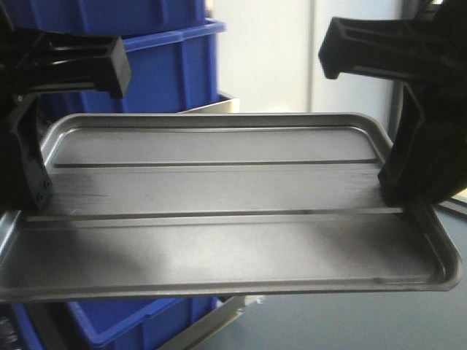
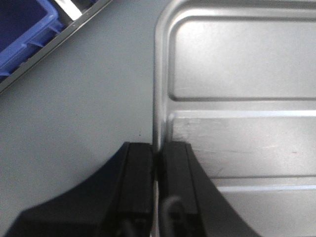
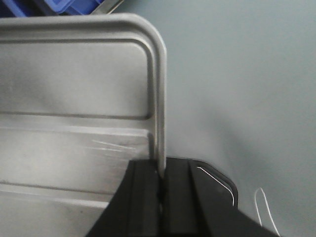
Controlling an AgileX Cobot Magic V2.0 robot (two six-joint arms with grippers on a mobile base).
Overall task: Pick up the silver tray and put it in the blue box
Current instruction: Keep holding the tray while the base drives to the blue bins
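The silver tray (image 1: 219, 197) hangs in the air, filling the front view, its two long ridges running left to right. My left gripper (image 2: 158, 150) is shut on the tray's left rim (image 2: 159, 89), one finger on each side of the edge. My right gripper (image 3: 160, 168) is shut on the right rim (image 3: 161, 98) in the same way. In the front view the left gripper (image 1: 33, 182) and the right gripper (image 1: 398, 186) stand at the tray's two short ends. A blue box (image 1: 171, 73) rises behind the tray; its lower part (image 1: 139, 321) shows beneath the tray.
A grey surface (image 2: 74, 108) lies below the tray on both sides. A blue crate corner (image 2: 24, 24) and a metal strip (image 2: 74, 29) sit at the left wrist view's upper left. A pale wall (image 1: 292, 58) stands behind.
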